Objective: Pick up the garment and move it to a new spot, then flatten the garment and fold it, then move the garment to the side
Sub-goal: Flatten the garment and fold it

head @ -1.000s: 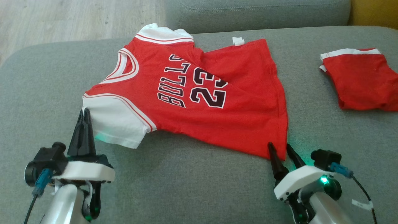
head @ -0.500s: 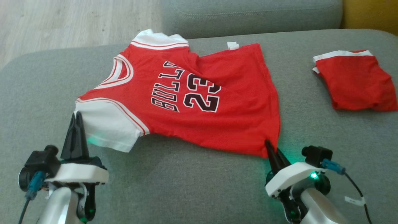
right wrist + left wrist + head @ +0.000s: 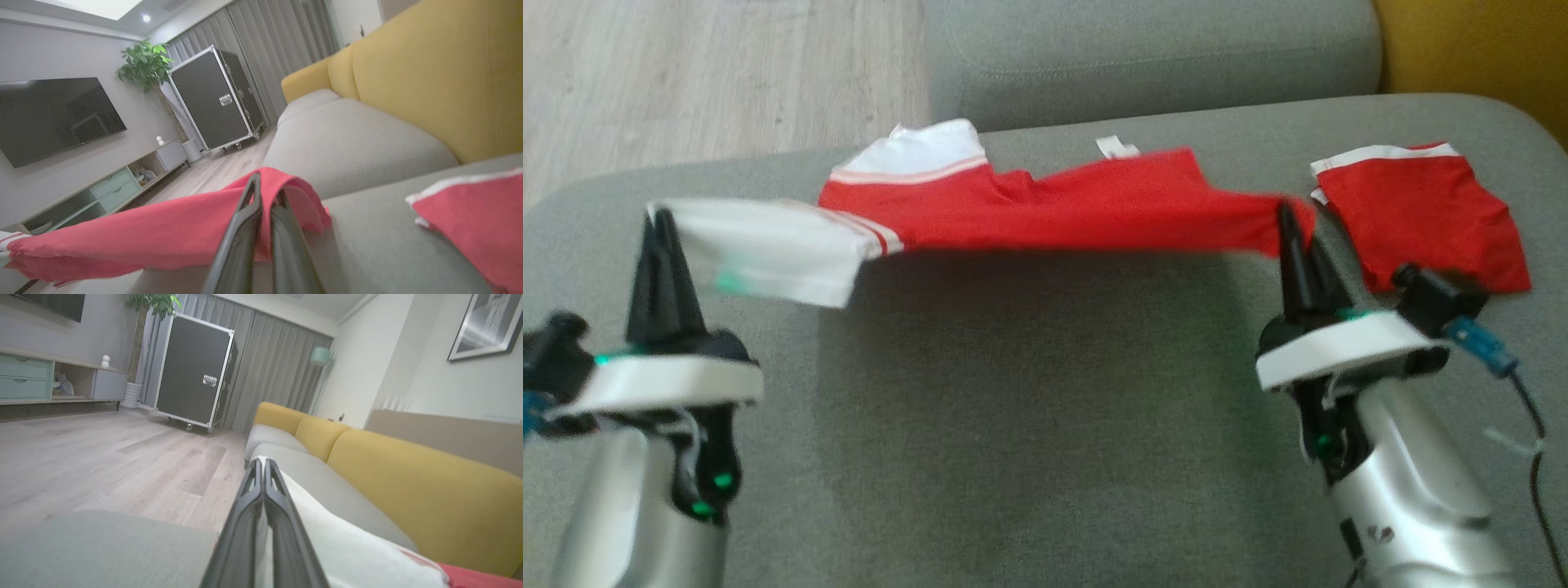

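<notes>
The garment (image 3: 1062,214) is a red jersey with white sleeves, its near edge lifted and stretched above the grey sofa seat (image 3: 1029,425) while its far edge rests on the cushion. My left gripper (image 3: 658,220) is shut on the white sleeve's corner (image 3: 760,245). My right gripper (image 3: 1289,214) is shut on the red hem corner. In the left wrist view the closed fingers (image 3: 263,522) pinch white cloth (image 3: 339,547). In the right wrist view the fingers (image 3: 261,228) clamp red fabric (image 3: 163,237) draped over their tips.
Folded red shorts (image 3: 1421,212) with a white band lie on the seat just right of my right gripper. A second grey cushion (image 3: 1152,57) sits behind, a yellow backrest (image 3: 1470,49) at far right, wood floor (image 3: 686,73) beyond the left edge.
My right gripper closed on the hem corner. Both grippers then rose and carried the jersey's near edge up and away from me, so its printed front no longer faces the camera.
</notes>
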You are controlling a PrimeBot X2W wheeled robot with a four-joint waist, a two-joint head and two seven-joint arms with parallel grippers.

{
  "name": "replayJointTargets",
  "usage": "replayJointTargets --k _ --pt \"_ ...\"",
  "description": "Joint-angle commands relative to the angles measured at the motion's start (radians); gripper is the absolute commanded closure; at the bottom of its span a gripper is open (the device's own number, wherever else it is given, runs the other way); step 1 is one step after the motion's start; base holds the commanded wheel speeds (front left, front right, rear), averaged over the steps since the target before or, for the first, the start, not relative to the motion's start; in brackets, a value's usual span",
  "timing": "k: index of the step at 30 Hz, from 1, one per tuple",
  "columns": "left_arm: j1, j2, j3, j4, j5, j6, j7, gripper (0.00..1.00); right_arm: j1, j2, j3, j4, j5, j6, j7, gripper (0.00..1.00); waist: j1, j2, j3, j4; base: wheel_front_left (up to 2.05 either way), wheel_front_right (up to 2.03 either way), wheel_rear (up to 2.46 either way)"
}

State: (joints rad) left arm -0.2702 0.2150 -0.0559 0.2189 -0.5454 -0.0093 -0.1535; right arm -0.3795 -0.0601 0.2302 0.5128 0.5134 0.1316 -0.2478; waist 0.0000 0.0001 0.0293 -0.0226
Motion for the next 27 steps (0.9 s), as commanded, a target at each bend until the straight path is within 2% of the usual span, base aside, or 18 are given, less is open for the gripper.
replayJointTargets --k 1,6,14,18,23,27 --pt "-0.069 0.033 0.056 -0.066 -0.016 0.001 0.010 1.00 -0.057 0.010 0.002 -0.065 -0.028 -0.001 -0.003 1.00 0.0000 -0.0001 -0.011 -0.003 0.00 0.00 0.00" --pt "-0.106 0.035 0.090 -0.197 -0.067 0.012 0.041 1.00 -0.094 0.004 -0.046 -0.190 -0.089 -0.001 0.045 1.00 0.0000 -0.0001 -0.037 -0.008 0.00 0.00 0.00" --pt "-0.120 0.036 0.154 -0.462 -0.115 0.059 0.064 1.00 -0.089 -0.017 -0.087 -0.434 -0.139 -0.001 0.162 1.00 0.0000 -0.0001 -0.050 -0.020 0.00 0.00 0.00" --pt "-0.140 0.049 0.169 -0.544 -0.131 0.083 0.104 1.00 -0.071 -0.016 -0.111 -0.544 -0.154 -0.001 0.235 1.00 0.0000 -0.0001 -0.034 -0.020 0.00 0.00 0.00" --pt "-0.224 0.094 0.162 -0.510 -0.138 0.091 0.176 1.00 -0.106 -0.017 -0.124 -0.604 -0.183 -0.001 0.334 1.00 0.0000 -0.0001 0.044 -0.013 0.00 0.00 0.00" --pt "-0.358 0.131 0.137 -0.363 -0.161 0.062 0.230 1.00 -0.221 -0.017 -0.133 -0.533 -0.175 -0.001 0.398 1.00 0.0000 -0.0001 0.141 -0.003 0.00 0.00 0.00"
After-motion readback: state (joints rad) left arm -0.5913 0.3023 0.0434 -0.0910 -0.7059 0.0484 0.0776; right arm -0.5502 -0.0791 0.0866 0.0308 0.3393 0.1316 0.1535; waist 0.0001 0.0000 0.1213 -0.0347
